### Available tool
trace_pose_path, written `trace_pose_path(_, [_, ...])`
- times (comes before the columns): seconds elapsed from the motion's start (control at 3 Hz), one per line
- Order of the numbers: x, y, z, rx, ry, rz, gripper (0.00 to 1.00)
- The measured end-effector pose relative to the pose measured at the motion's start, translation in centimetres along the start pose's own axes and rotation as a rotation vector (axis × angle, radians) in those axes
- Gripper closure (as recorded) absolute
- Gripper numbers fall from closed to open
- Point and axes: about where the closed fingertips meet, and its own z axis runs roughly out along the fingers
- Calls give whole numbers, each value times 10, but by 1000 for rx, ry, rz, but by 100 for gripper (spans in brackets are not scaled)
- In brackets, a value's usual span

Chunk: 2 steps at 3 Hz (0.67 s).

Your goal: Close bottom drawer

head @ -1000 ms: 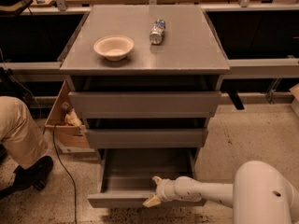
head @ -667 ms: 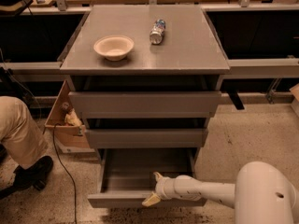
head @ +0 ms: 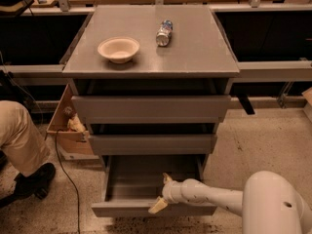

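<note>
Camera view: the grey cabinet seen from in front and above.
Bottom drawer (head: pixel 139 182): the lowest one, pulled well out near the floor, so its shallow box shows; not yet closed.
Tool (head: pixel 162 192): at the drawer's front panel, right of centre, fingers spread open and gripping nothing. One tip is over the box and the other on the panel, likely placed to push it inward.
Drawers: three; the top drawer (head: pixel 151 108) and middle drawer (head: pixel 152 144) sit further in.
Desk (head: pixel 200 52): carries one paper bowl (head: pixel 118 49) and one can (head: pixel 164 32) lying on its side, apart.
</note>
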Motion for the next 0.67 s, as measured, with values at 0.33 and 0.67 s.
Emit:
trace_pose_path(0.33, [10, -7, 13, -2, 11, 11, 23])
trace_pose_path(0.67, [10, -10, 15, 1, 12, 12, 47])
